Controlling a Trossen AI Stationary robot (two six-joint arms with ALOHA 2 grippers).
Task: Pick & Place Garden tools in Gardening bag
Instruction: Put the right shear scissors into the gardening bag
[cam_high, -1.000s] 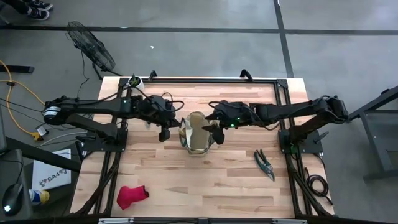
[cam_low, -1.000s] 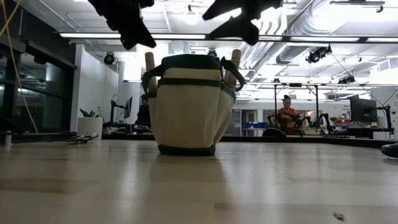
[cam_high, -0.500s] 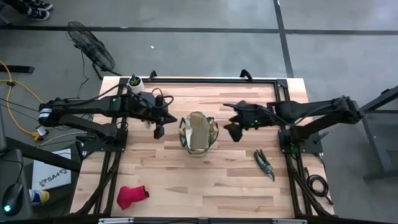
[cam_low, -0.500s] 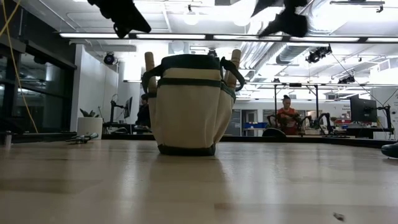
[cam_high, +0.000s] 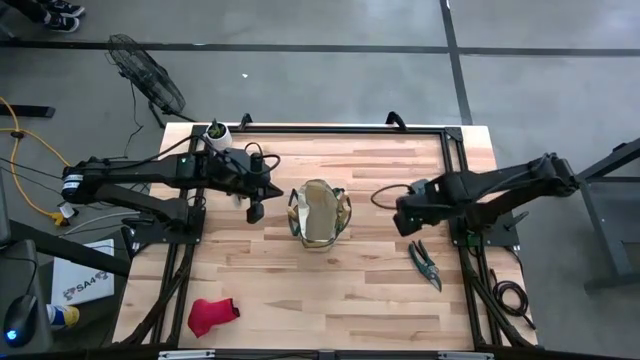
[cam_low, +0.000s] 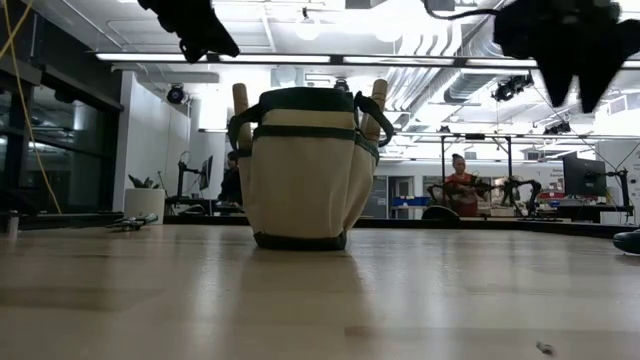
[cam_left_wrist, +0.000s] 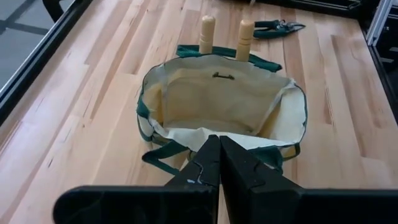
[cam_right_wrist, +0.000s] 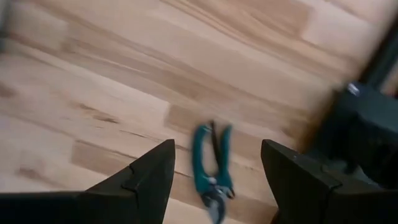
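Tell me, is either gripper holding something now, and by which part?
Nothing is held. The left gripper is shut and empty beside the tan canvas bag; the right gripper is open above the green-handled shears.

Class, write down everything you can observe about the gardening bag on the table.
The gardening bag is a small tan canvas tote with dark green trim and loop handles. It stands upright near the middle of the wooden table, mouth open, its main compartment looking empty in the left wrist view. Two wooden tool handles stick up from a pocket on its outer side. Neither claw touches it.
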